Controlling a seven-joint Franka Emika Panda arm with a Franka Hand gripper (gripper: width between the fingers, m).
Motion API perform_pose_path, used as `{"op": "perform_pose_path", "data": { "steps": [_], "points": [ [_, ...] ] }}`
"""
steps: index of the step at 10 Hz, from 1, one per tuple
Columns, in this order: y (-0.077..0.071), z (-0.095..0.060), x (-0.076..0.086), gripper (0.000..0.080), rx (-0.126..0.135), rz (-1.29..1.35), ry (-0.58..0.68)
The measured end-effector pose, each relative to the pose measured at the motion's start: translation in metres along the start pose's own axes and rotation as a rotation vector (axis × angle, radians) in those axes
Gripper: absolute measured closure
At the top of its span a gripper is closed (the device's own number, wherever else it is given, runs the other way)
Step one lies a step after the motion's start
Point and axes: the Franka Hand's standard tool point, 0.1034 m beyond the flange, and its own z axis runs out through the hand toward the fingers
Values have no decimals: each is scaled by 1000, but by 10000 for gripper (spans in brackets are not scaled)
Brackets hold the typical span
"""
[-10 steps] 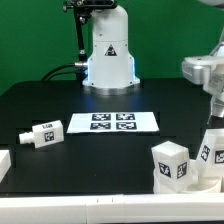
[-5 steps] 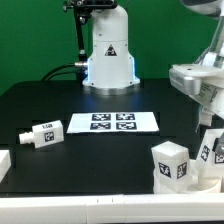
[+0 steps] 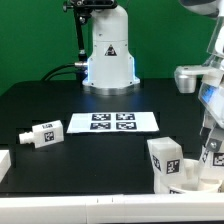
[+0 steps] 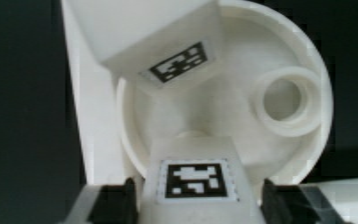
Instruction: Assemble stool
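Observation:
The white stool seat sits at the front of the table on the exterior view's right, with a tagged leg standing upright on it. My gripper comes down over a second upright leg at the frame's edge. In the wrist view the seat's inside with its round hole fills the frame. The tagged leg stands between my fingers, and the gripper is shut on it. A third leg lies loose on the exterior view's left.
The marker board lies mid-table before the robot base. A white block stands at the front on the exterior view's left edge. A pale rail runs along the table's front edge.
My wrist has swung and dropped lower over the leg at the exterior view's right. The seat's front leg has shifted slightly toward the exterior view's left.

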Motion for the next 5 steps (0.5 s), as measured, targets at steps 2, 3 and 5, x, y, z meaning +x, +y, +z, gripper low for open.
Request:
{"op": "perform_pose_path", "data": {
  "steps": [2, 3, 5],
  "points": [
    [5, -2, -2, 466, 29, 331, -23],
    [5, -1, -3, 466, 33, 428, -23],
    [5, -2, -2, 466, 33, 567, -24]
  ]
}}
